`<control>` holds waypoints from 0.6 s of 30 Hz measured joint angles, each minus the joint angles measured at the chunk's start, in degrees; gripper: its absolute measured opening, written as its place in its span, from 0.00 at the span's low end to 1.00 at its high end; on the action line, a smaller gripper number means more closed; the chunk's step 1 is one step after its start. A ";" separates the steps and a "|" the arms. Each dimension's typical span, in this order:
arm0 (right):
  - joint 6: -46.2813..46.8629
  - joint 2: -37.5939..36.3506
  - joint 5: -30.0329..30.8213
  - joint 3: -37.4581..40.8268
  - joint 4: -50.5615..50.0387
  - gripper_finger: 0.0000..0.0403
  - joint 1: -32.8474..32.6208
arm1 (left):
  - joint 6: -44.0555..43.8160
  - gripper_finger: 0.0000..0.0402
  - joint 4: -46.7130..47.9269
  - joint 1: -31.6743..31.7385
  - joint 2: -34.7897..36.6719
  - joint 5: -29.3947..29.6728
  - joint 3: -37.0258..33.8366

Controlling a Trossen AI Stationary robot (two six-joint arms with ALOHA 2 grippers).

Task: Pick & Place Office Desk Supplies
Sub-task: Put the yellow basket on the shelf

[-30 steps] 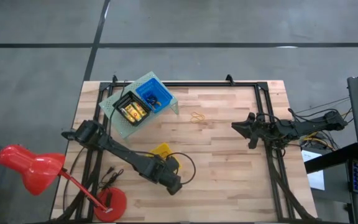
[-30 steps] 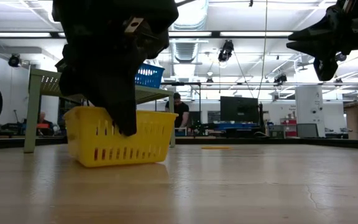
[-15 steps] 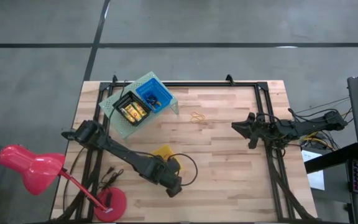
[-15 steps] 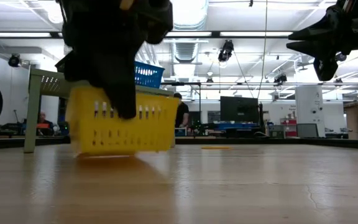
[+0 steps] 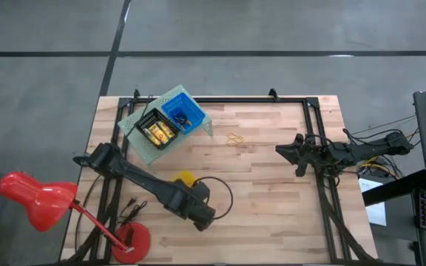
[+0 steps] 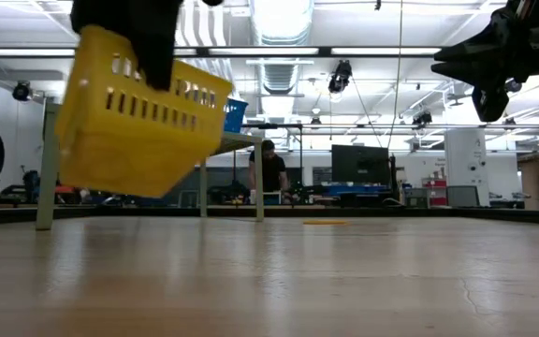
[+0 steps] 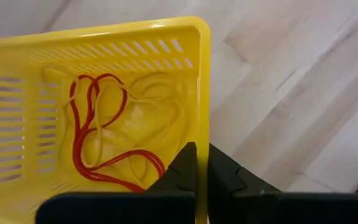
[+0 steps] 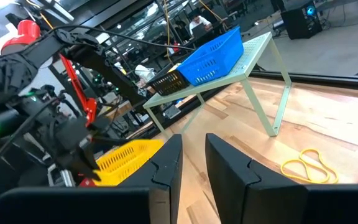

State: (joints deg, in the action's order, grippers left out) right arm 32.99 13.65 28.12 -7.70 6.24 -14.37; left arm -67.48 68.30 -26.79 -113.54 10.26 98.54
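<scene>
Wooden bench (image 5: 272, 185), seen from above.
Green riser (image 5: 140, 125) stands at far-left corner; rubber bands (image 5: 235, 140) lie near far edge, centre.

blue bin (image 8: 211, 55) atop green riser (image 8: 253, 59); rubber bands (image 8: 308, 163) beside it

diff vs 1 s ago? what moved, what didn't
The left hand, shut on the rim of the yellow bin, has lifted it: a second ago it sat flat on the table, now it hangs tilted, clear of the wood. Rubber bands lie inside it. Unchanged: the right hand hovering over the table's right side, the loose rubber bands on the wood, the black bin and blue bin on the green riser.
</scene>
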 joint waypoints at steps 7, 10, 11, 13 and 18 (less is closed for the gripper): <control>-0.01 0.00 0.01 0.00 0.01 0.17 0.00 | -5.30 0.02 12.58 -0.55 0.00 -0.59 4.42; -0.02 0.00 0.02 0.00 0.00 0.17 0.00 | -6.94 0.02 16.28 -0.95 0.00 -0.92 5.79; 0.00 0.00 0.02 0.00 0.02 0.17 0.00 | -7.25 0.02 17.64 -1.09 0.00 -0.98 6.31; 0.00 0.00 0.02 0.00 0.00 0.17 0.02 | -7.84 0.02 20.02 -1.26 0.00 -1.09 7.20; -0.01 0.00 0.02 0.00 0.00 0.17 0.00 | -9.13 0.02 21.62 -1.40 0.56 -1.33 8.01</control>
State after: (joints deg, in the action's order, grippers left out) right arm 32.98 13.65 28.14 -7.70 6.24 -14.37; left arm -76.61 89.92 -28.18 -112.98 8.93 106.55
